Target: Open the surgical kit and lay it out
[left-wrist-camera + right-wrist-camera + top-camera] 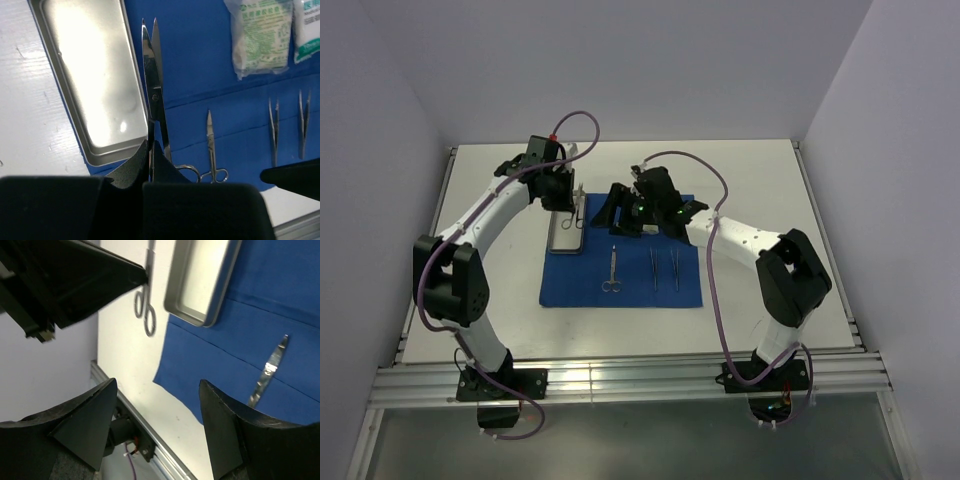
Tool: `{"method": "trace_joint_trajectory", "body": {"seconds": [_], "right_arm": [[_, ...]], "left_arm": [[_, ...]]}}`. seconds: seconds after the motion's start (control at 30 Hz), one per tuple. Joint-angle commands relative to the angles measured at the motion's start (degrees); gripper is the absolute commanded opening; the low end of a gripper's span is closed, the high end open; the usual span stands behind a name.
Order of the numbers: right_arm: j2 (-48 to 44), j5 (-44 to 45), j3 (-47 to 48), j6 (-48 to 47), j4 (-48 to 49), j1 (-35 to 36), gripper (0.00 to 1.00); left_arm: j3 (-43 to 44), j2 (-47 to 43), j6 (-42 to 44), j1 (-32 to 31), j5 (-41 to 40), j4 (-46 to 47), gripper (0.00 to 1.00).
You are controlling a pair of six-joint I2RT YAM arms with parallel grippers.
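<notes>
The royal-blue cloth [620, 285] of the surgical kit lies spread flat. The steel tray [566, 238] [90, 85] rests on its left edge. My left gripper [563, 200] [151, 150] is shut on a pair of scissors [152, 75] [145, 310], held above the tray's right rim. A second pair of scissors [612, 270] [212, 150] and two tweezers [653, 270] [673, 270] lie on the cloth. Two whitish-green packets [260, 37] [307, 30] sit at its far edge. My right gripper [620, 222] [157, 390] hovers open and empty over the cloth's upper middle.
White table [770, 190] surrounds the cloth, with a metal rail [620, 380] along the near edge. The two grippers stand close together above the tray and cloth. The right arm hides the packets in the top view.
</notes>
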Motion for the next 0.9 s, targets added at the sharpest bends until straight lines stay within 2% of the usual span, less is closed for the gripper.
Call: {"method": "trace_joint_trajectory", "body": {"seconds": [0.0,0.37,0.87], "right_arm": [[-0.02,-2.05,2.88,1.04,5.01,0.37,0.74],[3.5,-2.14,5.35,2.53,6.5,1.42,0.68],[6.84,-3.46,8.16,2.01,6.06,2.04,0.46]], "left_arm": [[-0.17,-4.24,-1.02,-0.91,3.34,0.68,0.0],[-1.05,-6.18,-1.64,-1.88,5.02,0.85,0.0],[-0.7,-6.89,-1.72,-2.76,6.51,0.5,0.0]]}}
